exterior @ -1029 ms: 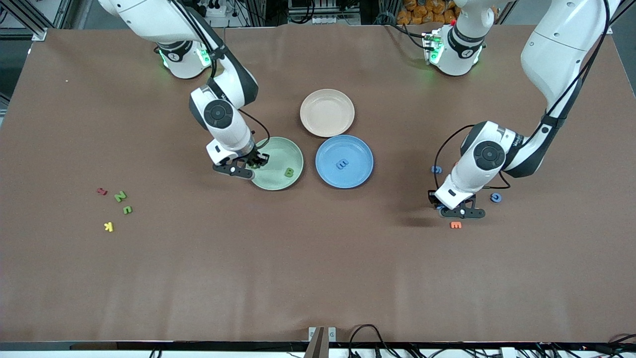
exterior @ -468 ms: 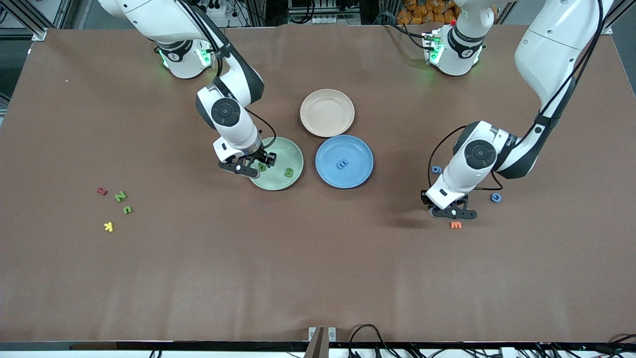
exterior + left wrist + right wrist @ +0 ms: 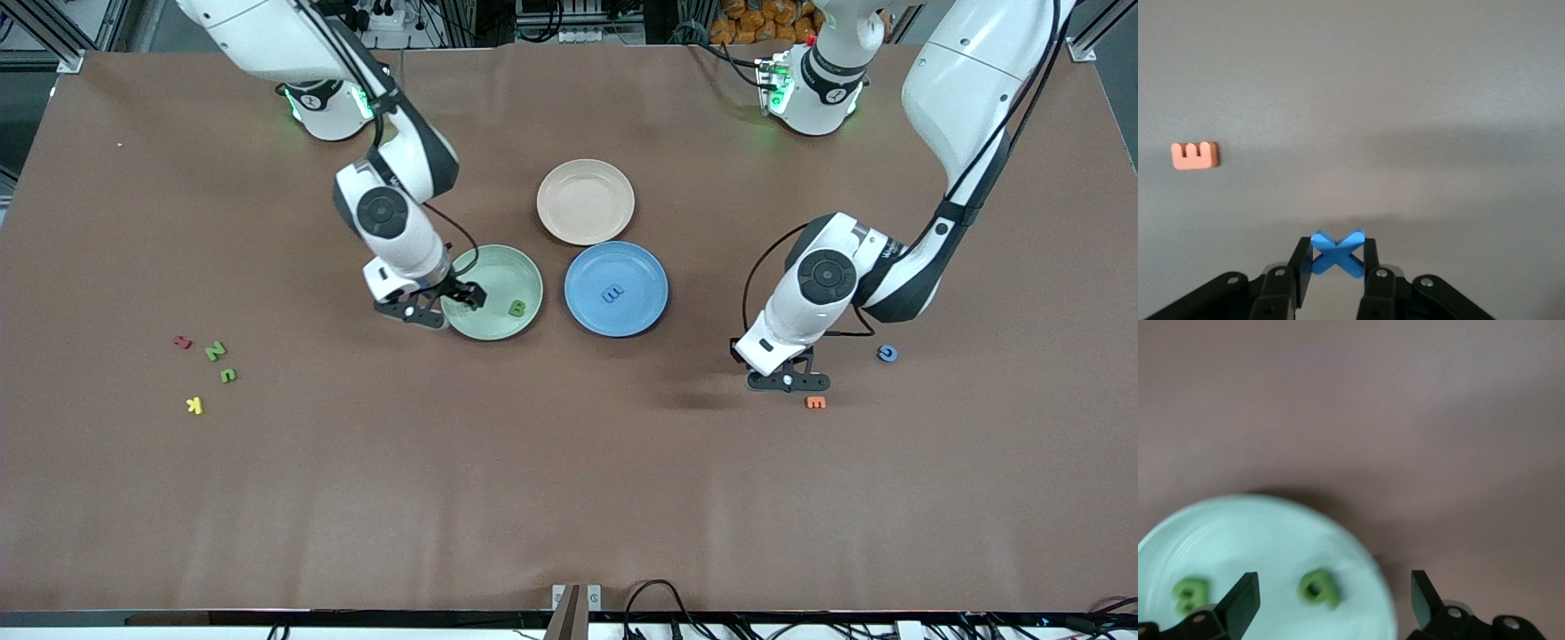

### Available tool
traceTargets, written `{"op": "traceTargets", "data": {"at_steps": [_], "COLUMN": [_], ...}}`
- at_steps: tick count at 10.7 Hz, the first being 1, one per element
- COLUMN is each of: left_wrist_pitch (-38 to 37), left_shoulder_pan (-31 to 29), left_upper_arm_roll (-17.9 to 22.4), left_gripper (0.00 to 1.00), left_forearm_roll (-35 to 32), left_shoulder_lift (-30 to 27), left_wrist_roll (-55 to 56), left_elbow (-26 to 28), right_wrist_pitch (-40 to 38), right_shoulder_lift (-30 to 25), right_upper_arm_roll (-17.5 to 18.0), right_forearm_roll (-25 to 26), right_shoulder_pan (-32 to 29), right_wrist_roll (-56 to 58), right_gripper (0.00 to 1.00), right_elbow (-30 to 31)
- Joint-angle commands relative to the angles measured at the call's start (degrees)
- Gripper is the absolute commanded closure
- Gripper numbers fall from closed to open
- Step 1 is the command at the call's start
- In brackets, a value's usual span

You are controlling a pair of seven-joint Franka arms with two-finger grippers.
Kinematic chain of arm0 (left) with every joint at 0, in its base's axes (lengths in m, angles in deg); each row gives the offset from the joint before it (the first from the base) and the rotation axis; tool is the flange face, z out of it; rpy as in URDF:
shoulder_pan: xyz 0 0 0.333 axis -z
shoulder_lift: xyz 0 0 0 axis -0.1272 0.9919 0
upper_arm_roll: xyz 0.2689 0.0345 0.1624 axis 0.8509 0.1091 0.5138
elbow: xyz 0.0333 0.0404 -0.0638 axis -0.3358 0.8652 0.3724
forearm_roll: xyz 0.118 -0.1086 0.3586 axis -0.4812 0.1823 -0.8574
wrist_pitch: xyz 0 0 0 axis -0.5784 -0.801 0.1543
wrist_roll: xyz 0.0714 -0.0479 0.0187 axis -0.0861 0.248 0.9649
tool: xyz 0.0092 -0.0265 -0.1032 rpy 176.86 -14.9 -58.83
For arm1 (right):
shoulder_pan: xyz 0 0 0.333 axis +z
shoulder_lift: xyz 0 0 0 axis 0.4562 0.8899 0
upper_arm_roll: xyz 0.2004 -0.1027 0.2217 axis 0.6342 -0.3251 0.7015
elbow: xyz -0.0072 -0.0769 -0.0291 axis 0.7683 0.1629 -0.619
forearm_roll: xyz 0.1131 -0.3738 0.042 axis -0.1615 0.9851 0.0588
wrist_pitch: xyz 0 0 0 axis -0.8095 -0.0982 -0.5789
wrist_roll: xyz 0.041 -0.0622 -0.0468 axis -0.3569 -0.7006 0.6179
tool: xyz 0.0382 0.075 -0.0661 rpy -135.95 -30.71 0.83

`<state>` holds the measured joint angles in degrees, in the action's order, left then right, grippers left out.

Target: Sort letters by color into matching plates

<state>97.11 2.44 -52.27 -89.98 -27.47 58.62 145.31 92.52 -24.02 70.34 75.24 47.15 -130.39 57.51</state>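
Place: a robot lab (not a home)
Clue one: two big white robot arms bolted on a brown counter (image 3: 569,498)
Clue two: metal frames and cables (image 3: 658,600) at the edges

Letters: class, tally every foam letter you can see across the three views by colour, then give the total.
green letters: 4
blue letters: 3, one held in the left gripper
red letter: 1
orange letter: 1
yellow letter: 1
Total: 10
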Motion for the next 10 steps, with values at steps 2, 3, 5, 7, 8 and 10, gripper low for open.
{"op": "traceTargets", "data": {"at_steps": [2,3,5,7,8,10], "left_wrist_pitch": [-6.9,-7.8,-8.7,-8.9,-9.0,-9.1], "left_shoulder_pan": [4.9,6.3,8.7,10.1,10.9,12.5], "left_upper_arm_roll": [0.1,0.0,0.1,0.0,0.0,0.1], "left_gripper": [1.00,1.00,1.00,1.00,1.00,1.00], "left_forearm_roll": [5.0,5.1,5.1,5.4,6.7,7.8], "left_shoulder_lift": [-0.3,-0.5,-0.5,-0.4,-0.5,-0.5], "left_wrist_roll": [4.5,6.7,10.6,12.7,13.0,14.1], "left_elbow": [-4.4,-5.0,-5.7,-6.0,-6.2,-6.8], "right_wrist_pitch": [-0.3,-0.3,-0.2,-0.1,-0.1,0.1], "right_shoulder_lift": [-0.3,-0.3,-0.3,-0.3,0.0,0.4], "right_upper_arm_roll": [0.5,0.5,0.5,0.5,0.5,0.5], "right_forearm_roll": [0.3,0.5,2.9,9.3,11.3,17.1], "right_shoulder_pan": [-11.5,-14.0,-19.4,-24.5,-26.7,-32.5], "right_wrist_roll": [16.7,21.8,33.4,40.3,43.7,50.9], "right_gripper": [0.00,0.00,0.00,0.00,0.00,0.00], "right_elbow": [-0.5,-0.5,-1.1,-1.6,-1.6,-1.7]}}
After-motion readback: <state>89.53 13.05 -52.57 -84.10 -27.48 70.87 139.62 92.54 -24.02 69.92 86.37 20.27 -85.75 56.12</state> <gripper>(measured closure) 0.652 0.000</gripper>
